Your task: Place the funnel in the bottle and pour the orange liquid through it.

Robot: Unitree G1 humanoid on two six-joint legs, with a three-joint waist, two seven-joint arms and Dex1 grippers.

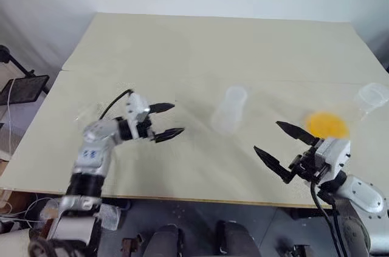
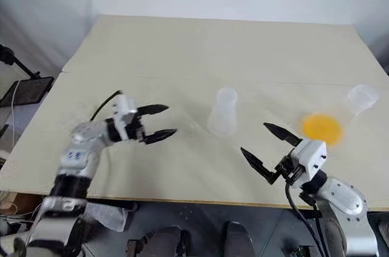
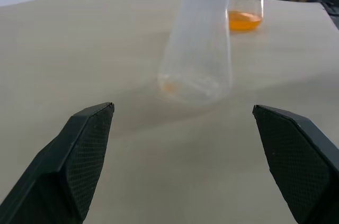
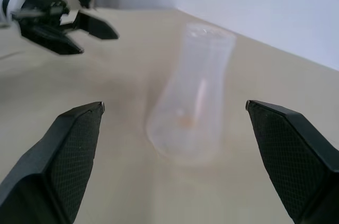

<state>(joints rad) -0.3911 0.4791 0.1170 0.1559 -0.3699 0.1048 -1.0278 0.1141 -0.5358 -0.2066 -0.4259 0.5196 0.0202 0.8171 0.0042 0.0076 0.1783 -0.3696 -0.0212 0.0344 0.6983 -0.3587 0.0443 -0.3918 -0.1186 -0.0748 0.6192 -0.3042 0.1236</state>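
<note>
1. Both grippers hover with fingers spread wide and empty: the left gripper (image 1: 165,121) left of the bottle (image 1: 230,110), the right gripper (image 1: 281,145) to its right and nearer the table's front edge.
2. Upright, the bottle stands mid-table (image 1: 182,50); whether the funnel sits in its neck I cannot tell.
3. Orange liquid (image 1: 326,125) pools in the larger flask (image 1: 364,102), just beyond the right gripper.

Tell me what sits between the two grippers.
Between left gripper and right gripper stands the bottle, upright on the table, in the right eye view.
</note>
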